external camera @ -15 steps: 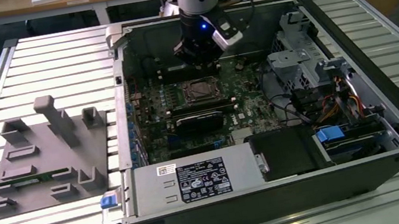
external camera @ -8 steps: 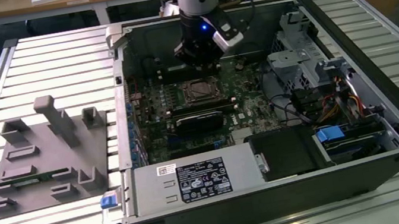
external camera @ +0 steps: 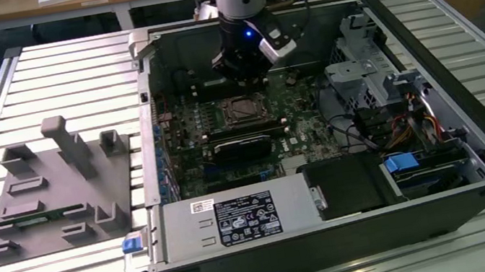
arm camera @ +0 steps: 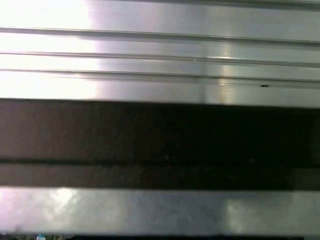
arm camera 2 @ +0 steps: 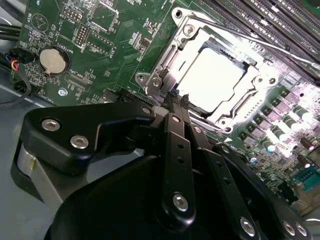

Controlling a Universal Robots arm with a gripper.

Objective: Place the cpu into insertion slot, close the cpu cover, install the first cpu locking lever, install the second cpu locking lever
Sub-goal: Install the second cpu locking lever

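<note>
The cpu (arm camera 2: 212, 75) lies flat in the insertion slot (external camera: 240, 109) on the green board, its metal top glaring bright. The cpu cover (arm camera 2: 187, 31), a silvery frame, lies down around the chip. A thin metal lever rod (arm camera 2: 250, 42) runs along one side of the frame. My gripper (arm camera 2: 172, 100) has its black fingers (arm camera 2: 175, 145) drawn together, shut with nothing seen between them, their tips at a corner of the socket by its hinge screws. In the exterior view the gripper (external camera: 242, 81) hangs inside the open case just behind the socket.
The open computer case (external camera: 477, 142) lies on a slatted metal table (external camera: 67, 76). A power supply box (external camera: 236, 219) fills its front, with drive cages and cables (external camera: 382, 92) on the exterior view's right. A grey fixture (external camera: 51, 188) stands on the left. Memory slots (arm camera 2: 270, 20) flank the socket.
</note>
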